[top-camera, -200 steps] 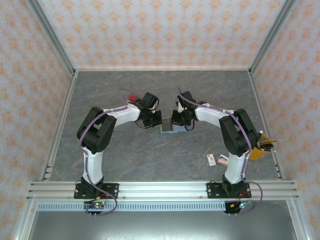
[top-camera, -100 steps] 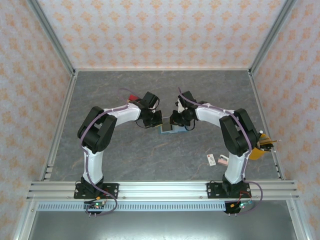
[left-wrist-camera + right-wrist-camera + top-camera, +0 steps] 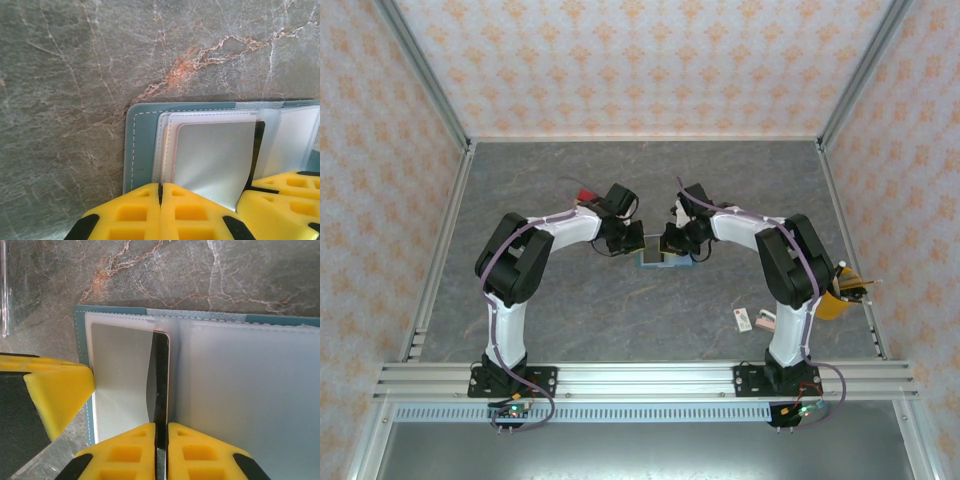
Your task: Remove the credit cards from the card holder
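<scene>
Top cam: both wrists are crowding over the card holder (image 3: pixel 654 260), but a good part of it is showing at mid-table between the two arms. Wrist cams are cutting off its near edge under the yellow fingers. In the left wrist view its far half is running out of frame. Sleeve contents are reading poorly. A pale card-shaped panel (image 3: pixel 200 119) w/ pinkish rim is showing through the plastic, but I cannot tell card from sleeve. A dark strip beside the fold is also not identifiable. The holder is lying open and flat on the grey marbled tabletop (image 3: pixel 75 75). It is showing a teal cover w/ white stitching, a lighter blue inside and frosted clear sleeves. One sleeve leaf (image 3: pixel 122 375) is lifting off the stack and curving up toward the centre fold. Left gripper (image 3: pixel 160 187): fingers are pressing together w/ no gap and bearing on the holder's outer end. Whether any cover edge is pinched between them I cannot tell. Right gripper (image 3: pixel 161 427): fingers are clamping near-closed on the raised leaf's thin edge at the fold. Whether a card is sitting inside that leaf is not readable. A left finger is touching the holder's edge just beside that leaf.
</scene>
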